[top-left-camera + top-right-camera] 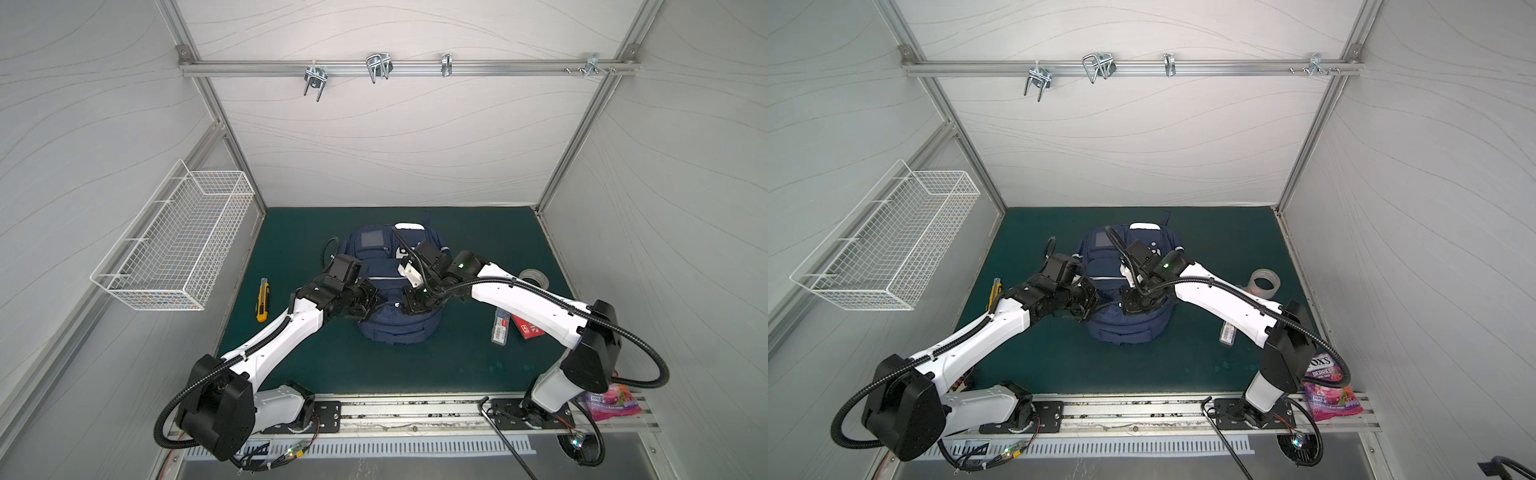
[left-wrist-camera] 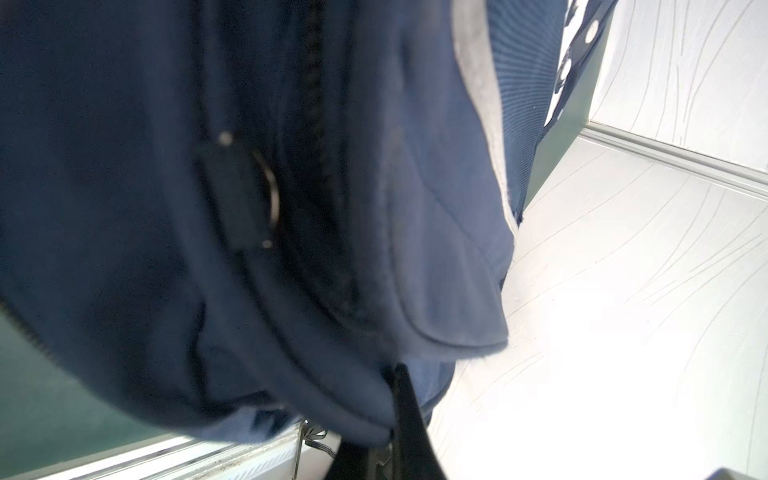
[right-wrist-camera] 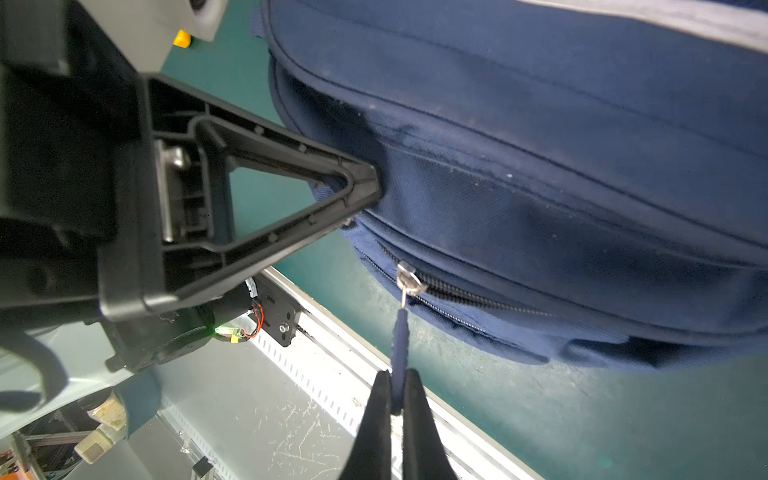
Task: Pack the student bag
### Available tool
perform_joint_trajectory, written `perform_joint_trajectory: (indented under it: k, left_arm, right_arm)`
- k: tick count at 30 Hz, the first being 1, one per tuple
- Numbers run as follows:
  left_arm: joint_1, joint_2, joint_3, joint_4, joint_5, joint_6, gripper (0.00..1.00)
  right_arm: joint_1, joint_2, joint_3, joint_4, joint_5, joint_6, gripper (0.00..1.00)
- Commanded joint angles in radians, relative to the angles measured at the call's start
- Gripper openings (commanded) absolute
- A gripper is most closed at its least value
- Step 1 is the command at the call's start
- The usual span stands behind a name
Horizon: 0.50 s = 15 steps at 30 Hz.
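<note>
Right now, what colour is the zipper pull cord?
Navy blue; pull cord clearest in right wrist view.

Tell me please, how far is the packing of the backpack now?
Done: nothing looks packed. In hand: the left gripper pinches fabric of the student bag while the right gripper is shut on the zipper pull. Left: the utility knife, tape roll, clear box, red pack and candy bag lie outside.
</note>
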Motion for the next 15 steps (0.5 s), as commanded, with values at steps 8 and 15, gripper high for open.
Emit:
perform_joint_trajectory:
  k: [8,15]
  left_arm:
    - [0.202,-0.034,0.066,-0.138,0.020,0.221,0.00]
    - [0.250,-0.003,0.096,-0.175,0.030,0.287,0.05]
  right_arm:
    - [-0.049,-0.125,-0.111,-0.043,0.099,-0.053,0.00]
    - [-0.066,-0.125,-0.137,-0.014,0.086,-0.064,0.00]
